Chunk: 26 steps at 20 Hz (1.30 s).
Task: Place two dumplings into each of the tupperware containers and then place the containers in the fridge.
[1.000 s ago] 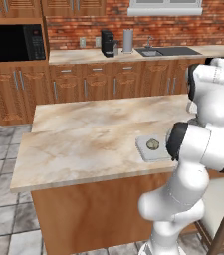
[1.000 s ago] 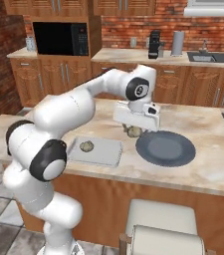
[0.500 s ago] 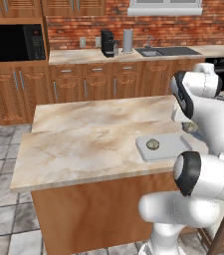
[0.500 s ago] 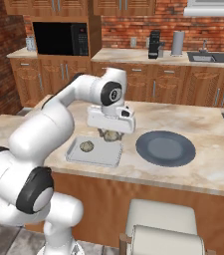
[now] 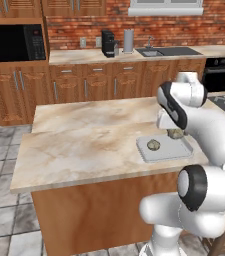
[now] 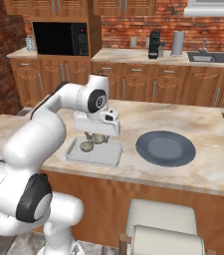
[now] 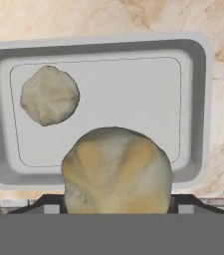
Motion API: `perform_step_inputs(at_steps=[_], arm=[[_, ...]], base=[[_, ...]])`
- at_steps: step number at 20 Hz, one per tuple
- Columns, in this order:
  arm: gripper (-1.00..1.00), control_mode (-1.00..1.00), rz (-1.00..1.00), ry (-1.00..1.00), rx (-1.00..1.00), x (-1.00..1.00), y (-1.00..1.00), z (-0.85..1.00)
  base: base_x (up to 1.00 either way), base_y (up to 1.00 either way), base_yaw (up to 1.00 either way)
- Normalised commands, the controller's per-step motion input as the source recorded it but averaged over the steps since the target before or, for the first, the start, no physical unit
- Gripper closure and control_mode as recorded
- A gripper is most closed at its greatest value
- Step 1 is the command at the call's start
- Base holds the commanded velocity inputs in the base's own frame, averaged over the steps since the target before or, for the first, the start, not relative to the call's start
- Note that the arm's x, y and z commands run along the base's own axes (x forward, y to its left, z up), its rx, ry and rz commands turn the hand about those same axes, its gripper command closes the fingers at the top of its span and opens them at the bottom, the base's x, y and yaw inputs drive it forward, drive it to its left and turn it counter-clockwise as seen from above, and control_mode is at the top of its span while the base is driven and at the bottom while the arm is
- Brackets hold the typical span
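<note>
Seen from the left base view, a white robot arm with dark joints bends over a marble-topped wooden kitchen island (image 5: 84, 145). A shallow pale grey rectangular plastic container (image 5: 164, 148) sits near the island's near edge. One small tan crinkled dumpling (image 5: 153, 145) lies in its left part. A second tan dumpling (image 5: 175, 133) hangs just above the container's far right part, under the arm's wrist. Behind stand wooden cabinets and a black microwave (image 5: 13, 43).

From the right base view, the two-finger gripper (image 6: 96, 139) points down over the same container (image 6: 94, 152), with the second dumpling (image 6: 100, 139) between its fingers and raised off the tray floor. The first dumpling (image 6: 87, 146) rests in the tray just beside it. A round dark grey plate (image 6: 165, 148) lies on the island to the right of the container, apart from it.

Looking along the gripper in the hand view, the held dumpling (image 7: 117, 171) looms large and golden-beige, pinched between the two dark fingertips (image 7: 186, 201) at its sides. Beyond it is the container (image 7: 195, 114), and the other dumpling (image 7: 49, 95) lies in one corner of its floor.
</note>
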Motion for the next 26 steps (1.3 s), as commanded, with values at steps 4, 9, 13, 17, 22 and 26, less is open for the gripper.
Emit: perform_step_inputs(at_steps=[4,9,13,17,22,26], arm=[[1.0,-1.0,0.0,0.0,0.0,0.42,-0.07,-0.2],[1.0,-1.0,0.0,0.0,0.0,0.18,-0.04,-0.28],[1.0,-1.0,0.0,0.0,0.0,0.05,0.0,-0.37],[1.0,-1.0,0.0,0.0,0.0,0.1,0.0,-0.48],[1.0,-1.0,0.0,0.0,0.0,0.19,0.0,-0.28],[1.0,-1.0,0.0,0.0,0.0,0.28,-0.01,-0.22]], base=[[0.0,0.0,0.0],[0.0,0.0,0.0],[0.0,0.0,0.0],[0.0,0.0,0.0],[0.0,0.0,0.0],[0.0,0.0,0.0]])
